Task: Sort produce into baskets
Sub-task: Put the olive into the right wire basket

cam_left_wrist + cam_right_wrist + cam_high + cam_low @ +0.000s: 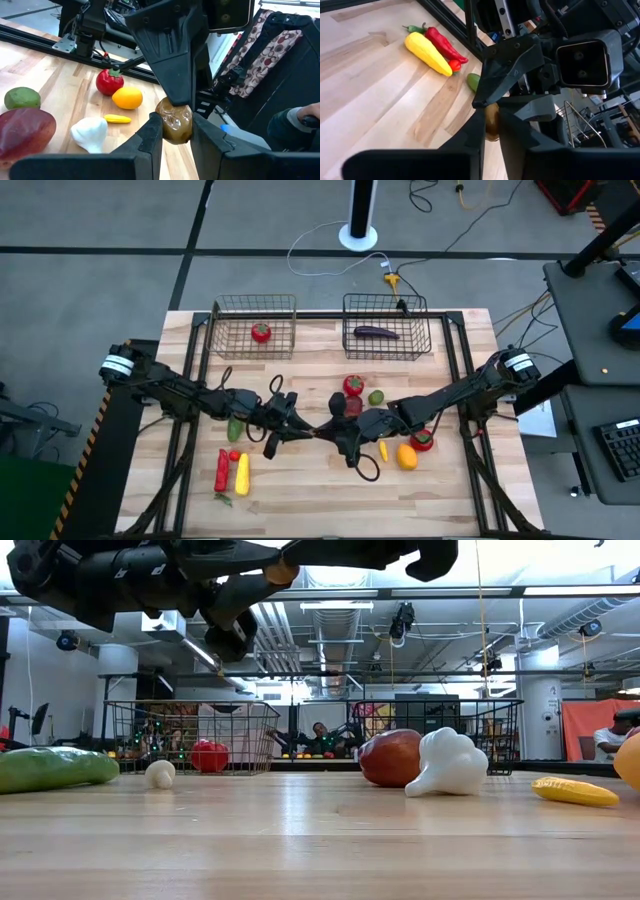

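grey floor (100, 280), exposed ceiling pipes (330, 615).

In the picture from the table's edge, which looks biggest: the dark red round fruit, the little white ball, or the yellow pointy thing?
Largest to smallest, as they look in the low view:
1. Dark red round fruit
2. Yellow pointed vegetable
3. Small white ball-shaped piece
They may lie at different distances from the camera, so their true sizes could differ.

Two matte black jointed arms, white-banded at the shoulders, each ending in broad, flat angular fingers
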You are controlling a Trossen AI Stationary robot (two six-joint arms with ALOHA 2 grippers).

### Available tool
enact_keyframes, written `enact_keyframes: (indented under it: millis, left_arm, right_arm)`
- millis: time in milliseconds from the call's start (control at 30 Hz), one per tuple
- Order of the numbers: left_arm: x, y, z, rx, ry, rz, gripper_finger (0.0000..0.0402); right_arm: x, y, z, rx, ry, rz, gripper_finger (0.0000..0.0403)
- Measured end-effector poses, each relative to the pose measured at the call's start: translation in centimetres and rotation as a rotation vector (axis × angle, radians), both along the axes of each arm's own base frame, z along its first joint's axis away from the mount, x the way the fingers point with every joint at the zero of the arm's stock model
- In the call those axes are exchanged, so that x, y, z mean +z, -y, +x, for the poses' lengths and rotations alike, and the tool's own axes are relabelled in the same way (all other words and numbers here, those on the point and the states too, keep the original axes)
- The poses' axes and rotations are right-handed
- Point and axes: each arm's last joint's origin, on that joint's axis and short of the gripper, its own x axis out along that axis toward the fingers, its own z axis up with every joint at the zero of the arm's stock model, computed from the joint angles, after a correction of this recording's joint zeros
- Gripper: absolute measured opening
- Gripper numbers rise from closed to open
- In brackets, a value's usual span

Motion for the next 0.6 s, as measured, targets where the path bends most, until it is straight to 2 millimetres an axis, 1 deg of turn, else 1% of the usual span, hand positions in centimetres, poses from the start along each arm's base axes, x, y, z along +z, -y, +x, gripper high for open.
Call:
enact_keyframes:
  millis: [133, 267, 367, 600]
  left_arm:
    - [0.00, 0.00, 0.00, 0.000, 0.001, 0.003, 0.0067]
    - [0.00, 0.00, 0.00, -0.001, 0.004, 0.012, 0.0063]
    - [0.00, 0.00, 0.00, -0.001, 0.004, 0.013, 0.0062]
    - [0.06, 0.00, 0.00, 0.000, 0.010, 0.011, 0.0063]
  right_arm:
    - [0.00, 0.00, 0.00, 0.000, 0.000, -0.001, 0.0017]
    - [0.00, 0.00, 0.00, 0.003, 0.000, -0.010, 0.0019]
    - [0.00, 0.00, 0.00, 0.002, 0.000, -0.005, 0.0038]
    - [-0.01, 0.06, 0.01, -0.003, -0.001, 0.002, 0.0106]
